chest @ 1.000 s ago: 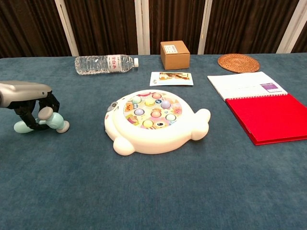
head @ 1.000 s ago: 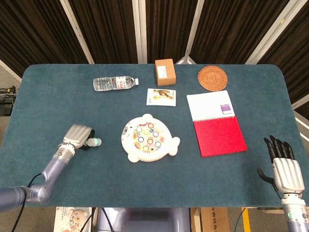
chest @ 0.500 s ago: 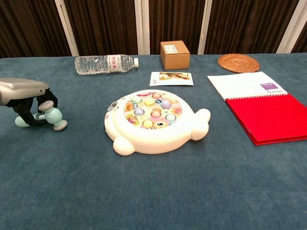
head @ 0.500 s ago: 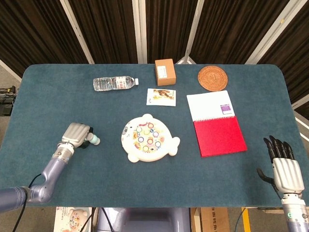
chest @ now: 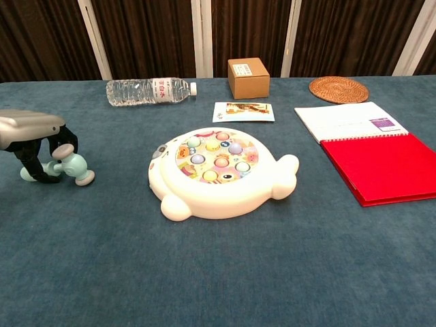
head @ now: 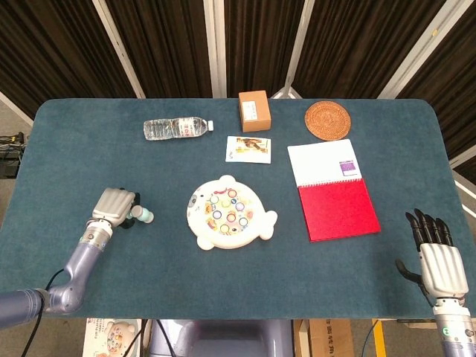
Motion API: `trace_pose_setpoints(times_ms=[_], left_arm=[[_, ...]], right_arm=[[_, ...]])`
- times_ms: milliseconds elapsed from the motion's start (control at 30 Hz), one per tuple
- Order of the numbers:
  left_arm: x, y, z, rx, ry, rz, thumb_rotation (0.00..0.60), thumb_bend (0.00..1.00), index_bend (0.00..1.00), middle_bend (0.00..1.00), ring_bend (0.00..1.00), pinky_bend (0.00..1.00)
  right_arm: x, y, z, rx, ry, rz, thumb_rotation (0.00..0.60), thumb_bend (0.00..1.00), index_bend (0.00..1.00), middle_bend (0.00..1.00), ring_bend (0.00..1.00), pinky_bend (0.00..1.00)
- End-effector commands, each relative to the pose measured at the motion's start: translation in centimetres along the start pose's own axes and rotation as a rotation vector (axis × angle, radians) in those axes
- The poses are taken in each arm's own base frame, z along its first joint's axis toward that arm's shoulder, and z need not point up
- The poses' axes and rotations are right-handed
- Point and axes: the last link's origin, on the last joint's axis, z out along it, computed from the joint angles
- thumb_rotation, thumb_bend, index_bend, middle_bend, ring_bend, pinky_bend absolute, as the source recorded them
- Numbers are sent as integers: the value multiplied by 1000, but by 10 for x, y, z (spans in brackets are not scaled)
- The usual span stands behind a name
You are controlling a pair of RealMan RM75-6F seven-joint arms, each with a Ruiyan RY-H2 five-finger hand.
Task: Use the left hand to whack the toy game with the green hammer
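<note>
The white whack-a-mole toy game (head: 230,213) (chest: 216,170) lies in the middle of the blue table, its coloured pegs facing up. Left of it my left hand (head: 114,206) (chest: 28,129) holds the pale green hammer (head: 140,216) (chest: 67,167) by its handle, fingers curled around it. The hammer's head points toward the toy and rests on the cloth, well apart from the toy. My right hand (head: 436,249) stays at the front right edge with its fingers straight and apart, holding nothing; the chest view does not show it.
Along the back stand a lying water bottle (head: 177,128), a cardboard box (head: 253,111) and a woven coaster (head: 327,120). A picture card (head: 248,149) lies behind the toy. An open notebook (head: 334,190) with a red cover lies to the right.
My left hand has drawn the hammer a little back and left. The right hand has not moved.
</note>
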Motion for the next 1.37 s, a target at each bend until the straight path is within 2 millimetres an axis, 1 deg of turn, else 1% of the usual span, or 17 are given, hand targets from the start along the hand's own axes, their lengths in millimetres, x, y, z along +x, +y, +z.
trace_pose_setpoints(times_ms=[33, 200, 267, 367, 500, 567, 633, 733, 833, 867, 933, 967, 1100, 1200, 1367], left_arm=[[0, 0, 0, 4, 2, 2, 600, 325, 431, 389, 313, 412], [1, -1, -1, 12, 10, 3, 600, 183, 384, 329, 262, 359], [1, -1, -1, 14, 14, 3, 600, 152, 357, 296, 234, 331], [3, -3, -4, 17, 25, -3, 600, 124, 258, 201, 148, 247], [7, -5, -13, 13, 46, -34, 600, 121, 120, 88, 50, 149], [9, -7, -20, 8, 56, -59, 600, 115, 49, 28, 8, 69], [13, -10, -32, 1, 73, -102, 600, 103, 4, 0, 0, 8], [20, -18, -54, -8, 124, -140, 600, 90, 0, 0, 0, 0], [22, -28, -80, -10, 189, -133, 600, 85, 0, 0, 0, 0], [21, -33, -94, -10, 216, -130, 600, 85, 0, 0, 0, 0], [16, -39, -113, -6, 243, -132, 600, 84, 0, 0, 0, 0], [11, -43, -127, 0, 256, -137, 600, 84, 0, 0, 0, 0], [-7, -55, -166, 8, 296, -145, 600, 84, 0, 0, 0, 0], [-19, -64, -191, 25, 332, -154, 600, 84, 0, 0, 0, 0], [-27, -78, -219, 50, 392, -169, 600, 84, 0, 0, 0, 0]], right_arm=[[0, 0, 0, 0, -1, 1, 600, 265, 0, 0, 0, 0], [0, 0, 0, 2, -1, 0, 600, 264, 0, 0, 0, 0], [0, -1, 0, 3, 0, -1, 600, 264, 0, 0, 0, 0], [0, -1, -1, 4, -1, -3, 600, 264, 0, 0, 0, 0], [0, -1, -1, 7, 0, -8, 600, 264, 0, 0, 0, 0], [0, -1, -1, 8, 1, -14, 600, 264, 0, 0, 0, 0], [0, 0, -1, 8, -1, -18, 600, 264, 0, 0, 0, 0], [0, -1, -2, 14, -2, -27, 600, 265, 0, 0, 0, 0], [0, -1, -3, 20, -2, -41, 600, 264, 0, 0, 0, 0], [0, -1, -3, 22, -2, -47, 600, 264, 0, 0, 0, 0], [0, -1, -4, 26, 0, -57, 600, 264, 0, 0, 0, 0], [0, -1, -4, 30, 2, -65, 600, 264, 0, 0, 0, 0], [0, -2, -4, 44, 6, -89, 600, 265, 0, 0, 0, 0], [0, -3, -4, 52, 11, -94, 600, 265, 0, 0, 0, 0], [-1, -2, -5, 60, 18, -106, 600, 265, 0, 0, 0, 0]])
